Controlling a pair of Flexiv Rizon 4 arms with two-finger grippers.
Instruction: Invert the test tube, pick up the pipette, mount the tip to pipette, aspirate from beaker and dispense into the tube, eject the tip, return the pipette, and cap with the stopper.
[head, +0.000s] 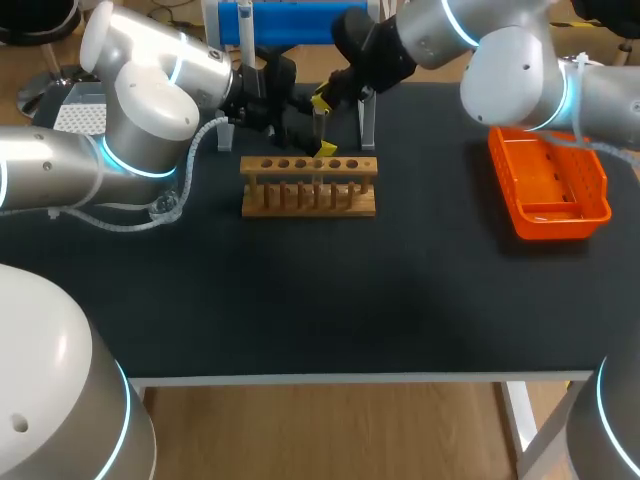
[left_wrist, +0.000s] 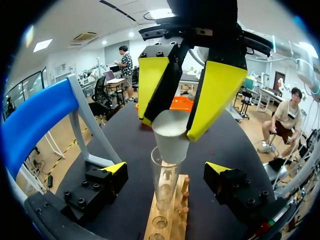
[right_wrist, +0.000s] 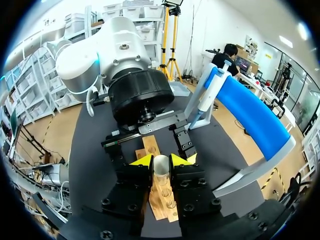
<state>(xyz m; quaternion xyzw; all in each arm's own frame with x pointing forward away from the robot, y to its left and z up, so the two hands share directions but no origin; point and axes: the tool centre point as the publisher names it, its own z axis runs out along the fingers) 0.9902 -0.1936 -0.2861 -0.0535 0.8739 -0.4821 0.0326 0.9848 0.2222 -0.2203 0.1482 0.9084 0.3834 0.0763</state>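
Right gripper (right_wrist: 161, 160): we find both yellow tips closed on the white stopper (left_wrist: 171, 136), one on each side, at the far middle of the table (head: 320, 300).
Stopper: held upright, narrow end down, at the mouth of the glass tube (left_wrist: 164, 182); we cannot tell whether it is fully seated.
Tube: stands upright in the wooden rack (head: 308, 187), in a hole near its middle.
Left gripper (left_wrist: 166, 170): fingers spread wide, holding nothing; the tube stands between them, apart from both tips. It faces the right gripper from the left, lower down.
Rack: at the middle of the table, long side running left to right; we see its other holes vacant.
Pipette (right_wrist: 209, 95): hangs in the blue stand (right_wrist: 252, 115) at the far edge, beyond the rack.
Orange tray (head: 530, 222): on the right of the table, well apart from the rack.
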